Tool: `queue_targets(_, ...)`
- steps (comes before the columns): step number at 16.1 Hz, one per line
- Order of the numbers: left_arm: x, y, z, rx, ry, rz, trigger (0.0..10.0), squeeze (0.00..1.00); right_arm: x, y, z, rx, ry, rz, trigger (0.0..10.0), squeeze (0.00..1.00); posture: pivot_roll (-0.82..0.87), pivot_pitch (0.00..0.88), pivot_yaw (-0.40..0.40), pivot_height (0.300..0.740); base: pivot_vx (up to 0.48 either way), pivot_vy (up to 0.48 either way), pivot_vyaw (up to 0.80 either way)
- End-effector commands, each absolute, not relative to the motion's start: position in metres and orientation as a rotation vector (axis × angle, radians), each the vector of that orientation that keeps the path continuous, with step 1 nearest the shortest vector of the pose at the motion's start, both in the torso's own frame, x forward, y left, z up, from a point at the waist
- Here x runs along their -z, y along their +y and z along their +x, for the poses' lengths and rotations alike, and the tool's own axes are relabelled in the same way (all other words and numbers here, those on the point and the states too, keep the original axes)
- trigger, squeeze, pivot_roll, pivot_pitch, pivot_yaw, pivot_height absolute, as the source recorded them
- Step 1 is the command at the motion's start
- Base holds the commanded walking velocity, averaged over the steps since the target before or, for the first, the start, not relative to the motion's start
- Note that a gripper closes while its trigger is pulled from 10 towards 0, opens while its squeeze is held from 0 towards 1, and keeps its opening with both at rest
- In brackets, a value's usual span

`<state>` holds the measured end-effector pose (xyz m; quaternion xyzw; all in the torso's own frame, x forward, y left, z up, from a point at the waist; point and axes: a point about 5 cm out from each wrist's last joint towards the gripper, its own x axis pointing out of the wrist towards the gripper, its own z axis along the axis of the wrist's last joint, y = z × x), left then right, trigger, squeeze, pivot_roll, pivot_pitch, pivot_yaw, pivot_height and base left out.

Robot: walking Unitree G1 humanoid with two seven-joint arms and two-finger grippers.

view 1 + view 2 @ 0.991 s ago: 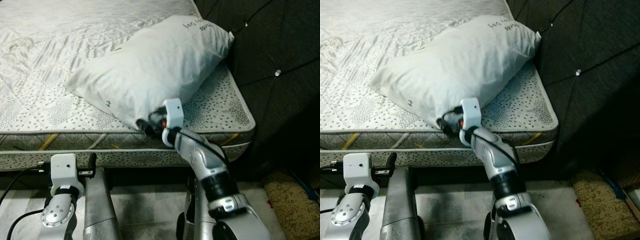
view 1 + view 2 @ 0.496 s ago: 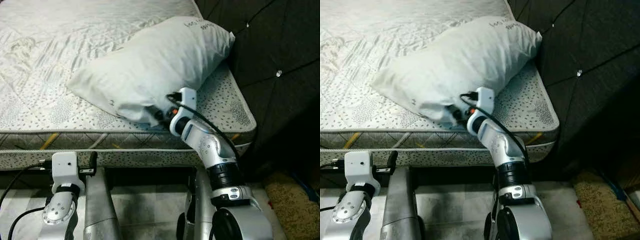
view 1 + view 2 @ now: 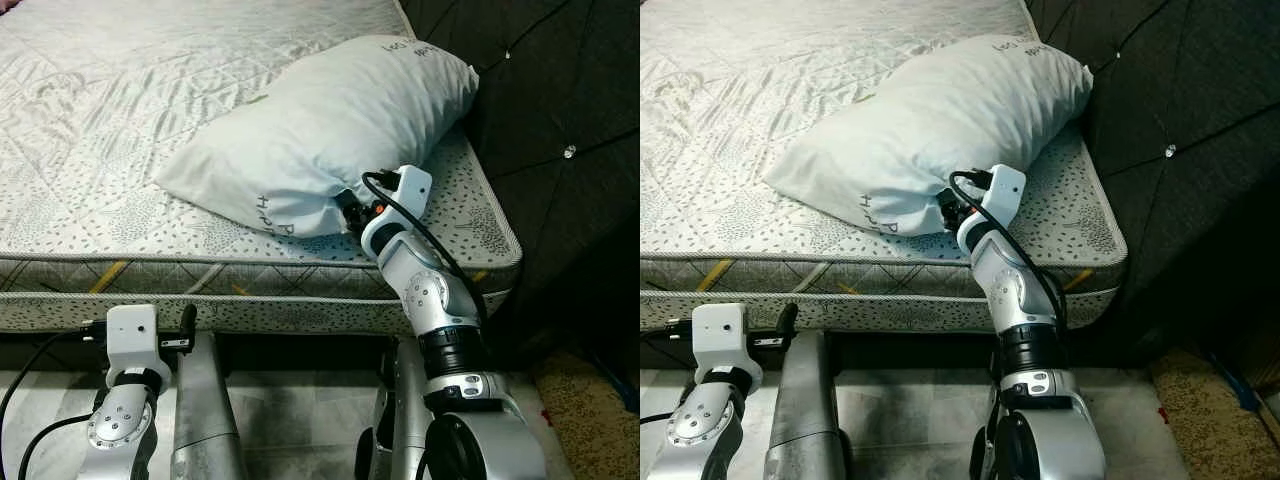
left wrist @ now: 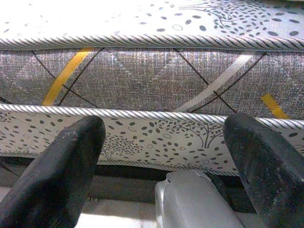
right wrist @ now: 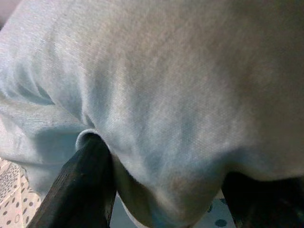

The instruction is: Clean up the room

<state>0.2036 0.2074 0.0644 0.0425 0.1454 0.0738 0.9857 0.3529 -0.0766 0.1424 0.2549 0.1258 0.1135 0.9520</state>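
Observation:
A white pillow [image 3: 320,130] with small printed lettering lies slanted on the right side of the quilted mattress [image 3: 90,140], its far end against the dark headboard. My right gripper [image 3: 346,206] reaches over the mattress edge to the pillow's near corner. In the right wrist view its black fingers [image 5: 90,180] stand on either side of a bulge of pillow fabric [image 5: 180,95], open. My left gripper [image 4: 164,142] hangs low in front of the bed, open, facing the mattress side with nothing between its fingers.
A dark tufted headboard [image 3: 560,90] rises at the right of the bed. The mattress side [image 4: 152,80] with piped seams stands close before my legs. A tiled floor [image 3: 290,420] lies below, with a brown speckled rug [image 3: 590,400] at the lower right.
My right gripper has gone forward and to the right with the pillow's corner. That corner hung at the mattress edge and now rests farther onto the bed. The left arm has stayed put.

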Motion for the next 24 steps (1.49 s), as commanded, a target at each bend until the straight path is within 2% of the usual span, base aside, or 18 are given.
queue_targets(1,-0.063,0.206,0.204,-0.146,0.296,0.090,10.0,0.00,-0.157,-0.072,0.356,-0.197,0.178,0.577,0.0,0.00,0.11,0.030,-0.040,0.461,0.000,0.000,0.00)
queue_targets(12,-0.062,0.206,0.206,-0.141,0.298,0.087,10.0,0.00,-0.154,-0.074,0.358,-0.179,0.146,0.549,0.0,0.00,0.11,0.025,-0.040,0.461,0.000,0.000,0.00)
queue_targets(14,-0.063,0.205,0.208,-0.143,0.291,0.082,10.0,0.00,-0.156,-0.082,0.363,-0.153,0.127,0.512,0.0,0.00,0.11,0.022,-0.042,0.461,0.000,0.000,0.00)
queue_targets(15,-0.063,0.204,0.208,-0.141,0.289,0.079,10.0,0.00,-0.158,-0.091,0.367,-0.133,0.113,0.489,0.0,0.00,0.10,0.023,-0.042,0.461,0.000,0.000,0.00)
queue_targets(19,-0.063,0.208,0.209,-0.148,0.287,0.072,10.0,0.00,-0.185,-0.169,0.391,0.037,-0.005,0.385,0.0,0.00,0.10,0.022,-0.045,0.461,0.000,0.000,0.00)
queue_targets(24,-0.063,0.207,0.210,-0.142,0.284,0.067,10.0,0.00,-0.213,-0.228,0.394,0.174,-0.112,0.315,0.0,0.00,0.10,0.019,-0.039,0.461,0.000,0.000,0.00)
